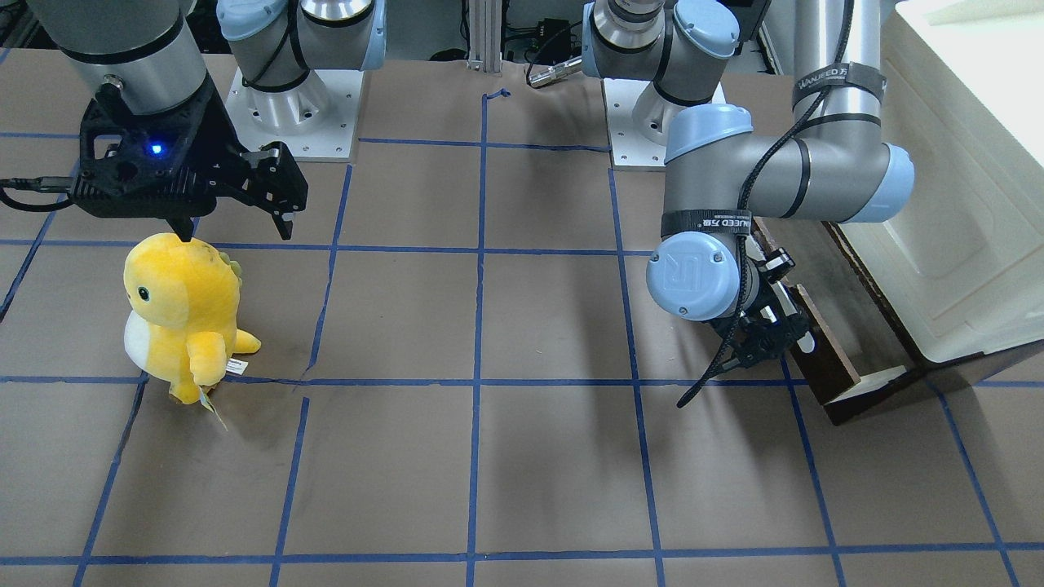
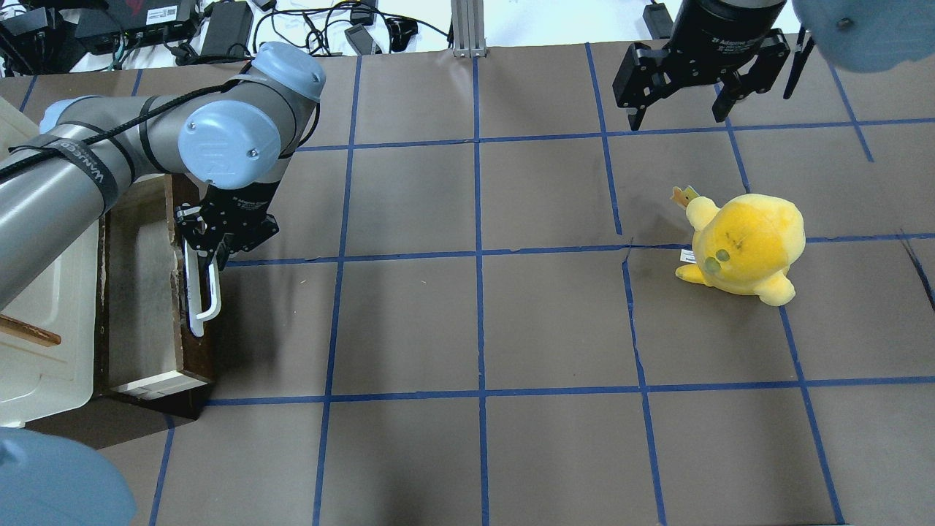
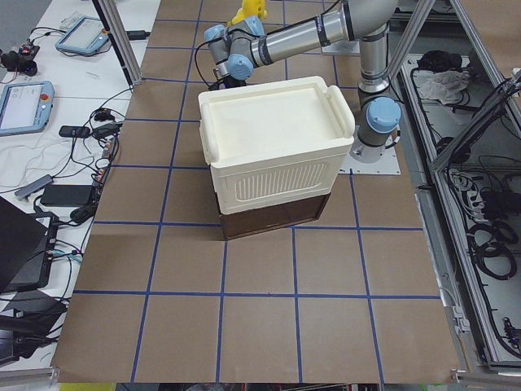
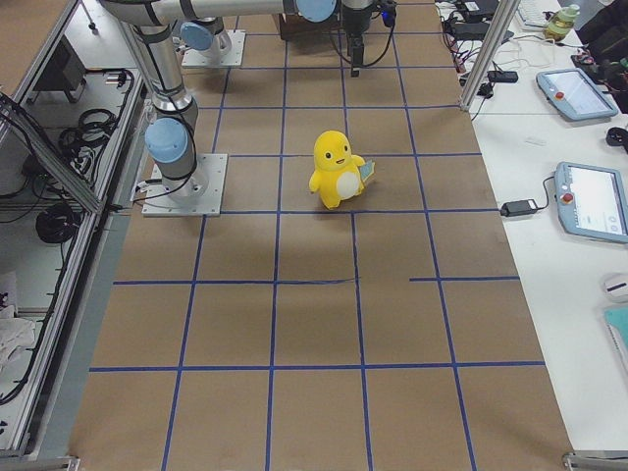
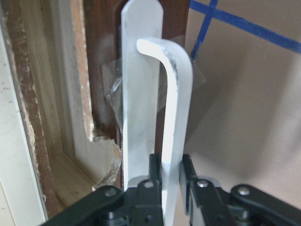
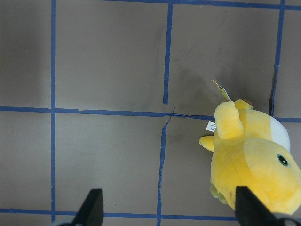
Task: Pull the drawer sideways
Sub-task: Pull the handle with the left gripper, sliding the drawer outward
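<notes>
The drawer (image 2: 142, 307) sits at the table's (image 2: 475, 329) end on the robot's left, under the cream-white cabinet (image 2: 44, 329), and it stands partly out of that body, so that its pale wooden inside shows from overhead. Its dark brown front faces the middle of the table, and the long white handle (image 2: 201, 299) runs along that front. The left arm reaches down beside the cabinet, and the left gripper (image 2: 212, 256) is at the handle. In the left wrist view, the black fingers (image 5: 155, 174) are closed on the raised bar of the handle (image 5: 176, 117), one on each side, with no gap to be seen between pad and bar. The wood of the drawer edge just beside the handle looks chipped and worn. The right gripper (image 2: 679, 117) hangs over the other half of the table with its fingers spread wide and nothing between them. A yellow plush toy (image 2: 745, 245) stands upright on the table near it, apart from the fingers.
</notes>
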Tool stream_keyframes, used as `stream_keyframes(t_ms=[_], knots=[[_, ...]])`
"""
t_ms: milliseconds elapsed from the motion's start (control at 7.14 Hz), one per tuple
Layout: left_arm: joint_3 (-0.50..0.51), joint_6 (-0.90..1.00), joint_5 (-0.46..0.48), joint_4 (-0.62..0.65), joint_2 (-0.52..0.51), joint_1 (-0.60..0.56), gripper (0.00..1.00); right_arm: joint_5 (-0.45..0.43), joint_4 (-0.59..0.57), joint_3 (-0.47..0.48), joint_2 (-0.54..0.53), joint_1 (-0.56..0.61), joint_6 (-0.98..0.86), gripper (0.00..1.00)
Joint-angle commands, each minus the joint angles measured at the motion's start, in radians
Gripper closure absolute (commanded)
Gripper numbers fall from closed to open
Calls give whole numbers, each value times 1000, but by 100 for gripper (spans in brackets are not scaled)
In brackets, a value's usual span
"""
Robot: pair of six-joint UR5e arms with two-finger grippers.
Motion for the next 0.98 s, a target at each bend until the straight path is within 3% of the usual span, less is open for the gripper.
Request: stream_keyframes(t_ms=[0,841], knots=[[3,-1,-4,0,-2,-2,100,1,0,0,0,0,0,0],[30,-41,-25,0,-30,-45,100,1,0,0,0,0,0,0]])
